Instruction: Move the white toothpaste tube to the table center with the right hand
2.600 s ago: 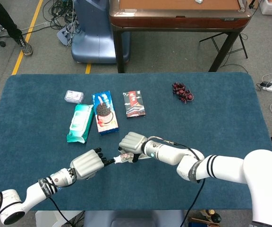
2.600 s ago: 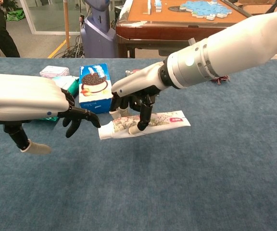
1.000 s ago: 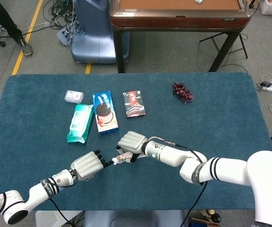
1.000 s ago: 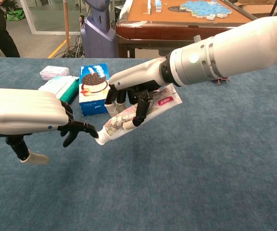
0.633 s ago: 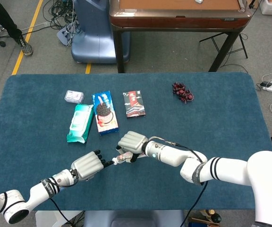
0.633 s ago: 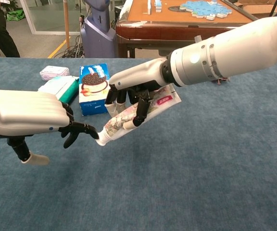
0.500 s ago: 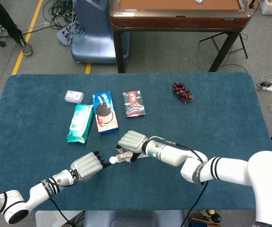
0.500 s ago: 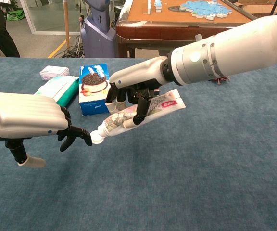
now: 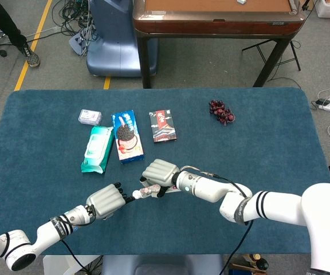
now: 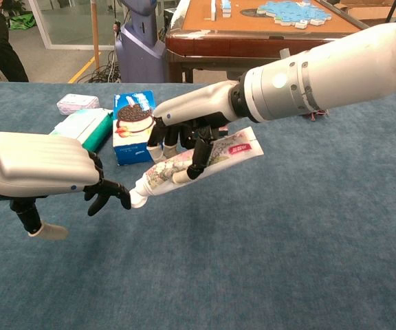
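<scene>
White toothpaste tube [image 10: 191,168] is lifted off the blue table [image 9: 279,143], tilted with its cap end low toward the left and its flat crimped end higher to the right; in the head view it shows only as a small white piece [image 9: 144,192] near the front middle of the table. Going from the left: the left hand [image 10: 36,168] hovers low over the cloth with its dark fingers [image 10: 106,194] curled downward, their tips just beside the tube's cap; whether they touch it I cannot tell, and the hand holds nothing. In the head view that same left hand [image 9: 104,200] sits near the front edge of the table. Behind it lie a small white packet [image 9: 89,117], a green wipes pack [image 9: 97,149] and a blue cookie box [image 9: 127,136], close together. Next comes the right hand [image 10: 184,134], also seen from above [image 9: 160,172], its fingers wrapped around the middle of the tube and clamped on it. Further back stands a dark snack packet [image 9: 162,126], and well to the right a cluster of dark red fruit [image 9: 220,112]
</scene>
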